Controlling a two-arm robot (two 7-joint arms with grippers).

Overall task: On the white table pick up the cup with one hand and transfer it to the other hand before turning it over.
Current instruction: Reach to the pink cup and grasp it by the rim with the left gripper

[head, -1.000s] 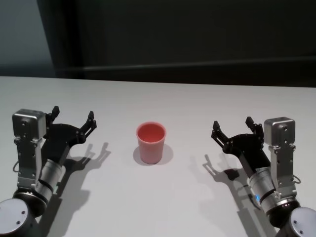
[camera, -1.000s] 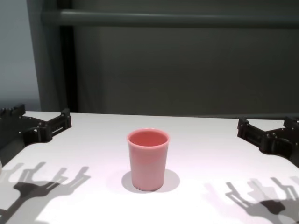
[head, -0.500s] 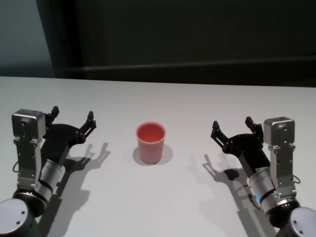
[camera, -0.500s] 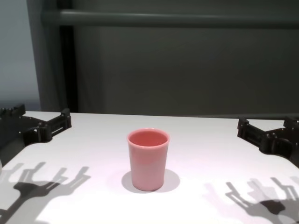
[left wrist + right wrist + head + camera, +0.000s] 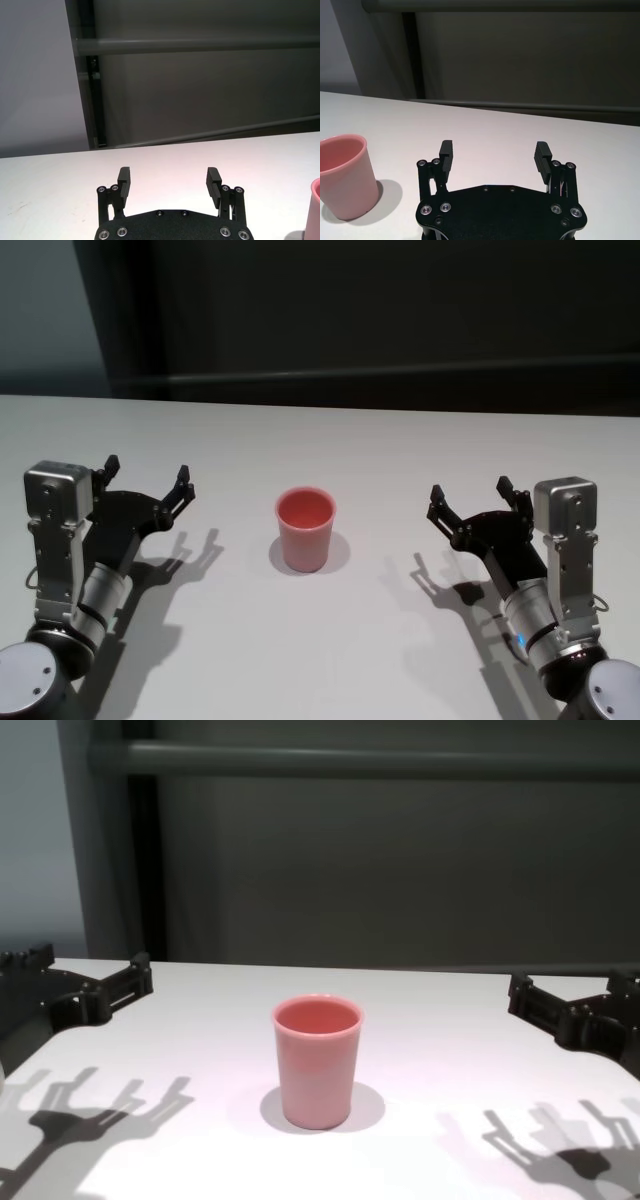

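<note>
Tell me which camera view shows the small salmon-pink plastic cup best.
The chest view: the small salmon-pink plastic cup stands centred, whole and upright on the white table, rim to base. The head view shows it whole from above but smaller. The right wrist view shows it beside the open right gripper, slightly cropped; the left wrist view catches only an edge.

Left arm: black skeletal left gripper [image 5: 147, 483] on a boxy silver-grey wrist, held low above the table at the left side, fingers [image 5: 124, 181] spread wide, nothing between them. Right arm: matching black skeletal right gripper [image 5: 476, 504] on a silver-grey wrist, mirrored at the right side, fingers [image 5: 542, 155] equally wide apart, nothing held.
</note>
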